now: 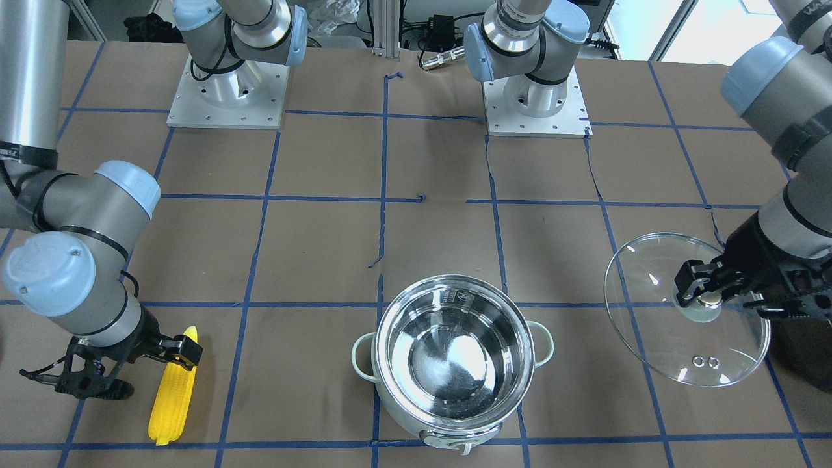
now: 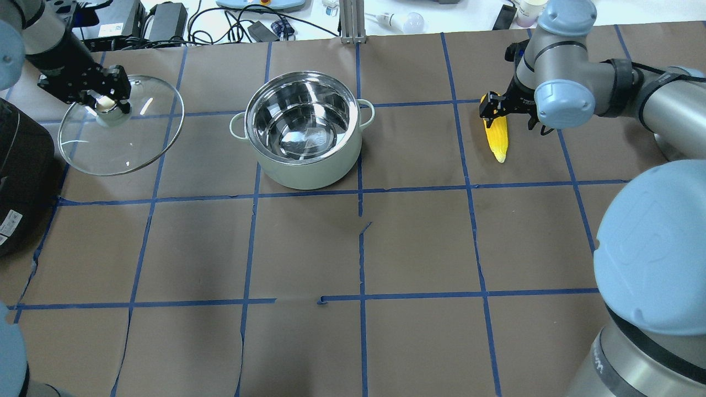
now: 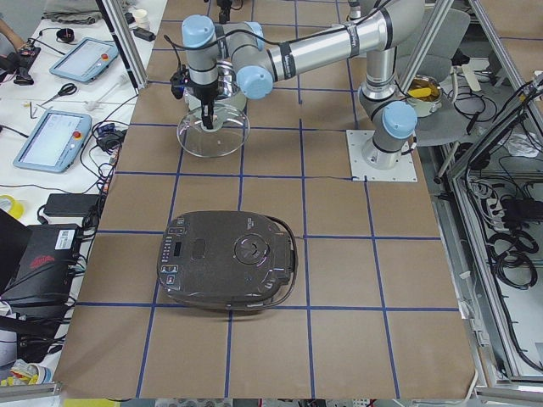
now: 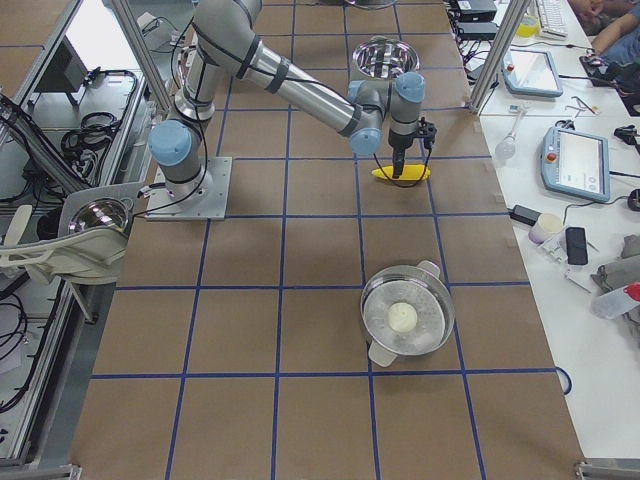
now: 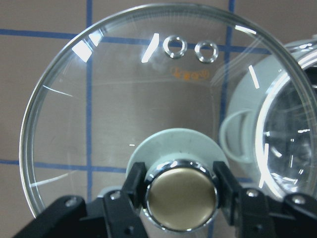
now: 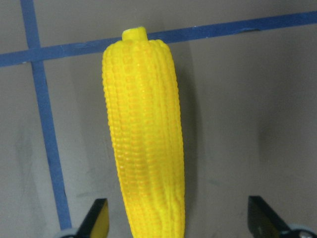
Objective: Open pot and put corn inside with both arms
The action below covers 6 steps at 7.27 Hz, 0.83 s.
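Observation:
The pot (image 2: pixel 303 168) stands open and empty, mint-green outside, steel inside; it also shows in the front view (image 1: pixel 385 338). My left gripper (image 2: pixel 105 100) is shut on the knob (image 5: pixel 181 196) of the clear glass lid (image 2: pixel 127 144), held tilted off to the pot's side (image 1: pixel 663 344). The yellow corn (image 2: pixel 498 137) lies flat on the table (image 1: pixel 172 393). My right gripper (image 2: pixel 510 113) is open and hovers above the corn's thinner end (image 6: pixel 148 163).
A black rounded appliance (image 3: pixel 229 259) sits on the table beyond the lid, at the robot's left end (image 2: pixel 22 165). A second steel pot (image 4: pixel 405 320) stands at the right end. Blue tape lines grid the brown table.

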Each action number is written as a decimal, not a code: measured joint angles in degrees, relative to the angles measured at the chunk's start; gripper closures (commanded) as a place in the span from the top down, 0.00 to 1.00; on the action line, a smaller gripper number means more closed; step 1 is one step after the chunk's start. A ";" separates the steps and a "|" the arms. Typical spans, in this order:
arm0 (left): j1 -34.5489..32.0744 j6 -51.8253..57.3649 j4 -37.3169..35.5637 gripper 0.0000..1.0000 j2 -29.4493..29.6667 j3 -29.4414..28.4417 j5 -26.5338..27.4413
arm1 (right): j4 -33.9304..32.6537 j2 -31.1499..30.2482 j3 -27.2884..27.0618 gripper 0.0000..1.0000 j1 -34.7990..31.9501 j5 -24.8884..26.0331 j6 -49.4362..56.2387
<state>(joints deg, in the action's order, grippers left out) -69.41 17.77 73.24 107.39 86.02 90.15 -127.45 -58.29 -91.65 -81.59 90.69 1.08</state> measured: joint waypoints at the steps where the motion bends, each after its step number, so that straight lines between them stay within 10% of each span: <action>1: 2.55 2.17 -4.88 0.26 0.45 3.66 -0.47 | -0.86 1.43 0.57 1.00 -0.01 -0.51 -0.06; 2: 4.23 3.11 -10.13 0.26 0.68 8.35 -1.28 | -1.49 2.69 1.02 0.85 -0.01 -0.79 -0.08; 4: 5.37 4.29 -21.45 0.27 1.21 16.81 -2.94 | -3.23 4.39 1.51 0.09 -0.04 -1.00 -0.09; 6: 5.34 4.60 -25.34 0.28 2.30 19.25 -3.59 | -3.63 4.53 2.39 0.00 0.01 -1.06 -0.10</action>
<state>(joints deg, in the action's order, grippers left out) -64.06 22.37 47.89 109.69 105.27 86.56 -131.08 -53.77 -89.25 -81.58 89.64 0.98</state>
